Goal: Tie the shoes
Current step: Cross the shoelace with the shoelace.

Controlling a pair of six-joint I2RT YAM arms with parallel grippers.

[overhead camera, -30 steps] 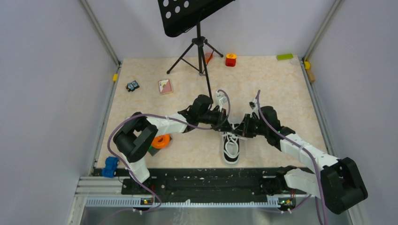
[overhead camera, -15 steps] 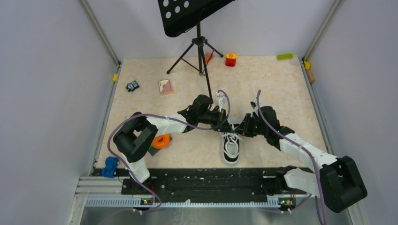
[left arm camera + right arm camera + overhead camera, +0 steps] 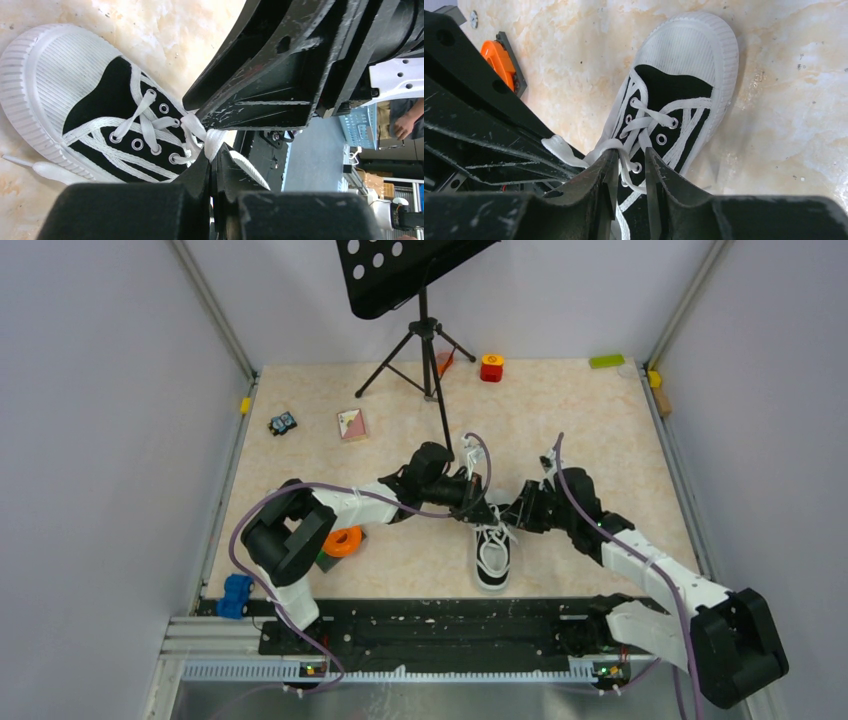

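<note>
The black sneaker [image 3: 493, 555] with white toe cap lies mid-table, toe toward the near edge. It also shows in the left wrist view [image 3: 95, 100] and the right wrist view [image 3: 674, 90]. My left gripper [image 3: 487, 508] sits over the shoe's laced top, shut on a white lace [image 3: 216, 142] pulled up from the eyelets. My right gripper [image 3: 511, 515] faces it, almost touching. Its jaws stand narrowly apart, and a white lace loop [image 3: 623, 149] runs between them against the left finger [image 3: 599, 172].
A music stand tripod [image 3: 425, 340] stands behind the shoe. An orange ring [image 3: 345, 540] lies left of the shoe. A card [image 3: 351, 424], a small toy [image 3: 283, 423], a red block [image 3: 491, 367], a green block [image 3: 606, 361] and a blue object [image 3: 236, 595] lie round the edges.
My right arm has shifted slightly back and to the right, its gripper staying at the laces. The left arm and the shoe have barely moved.
</note>
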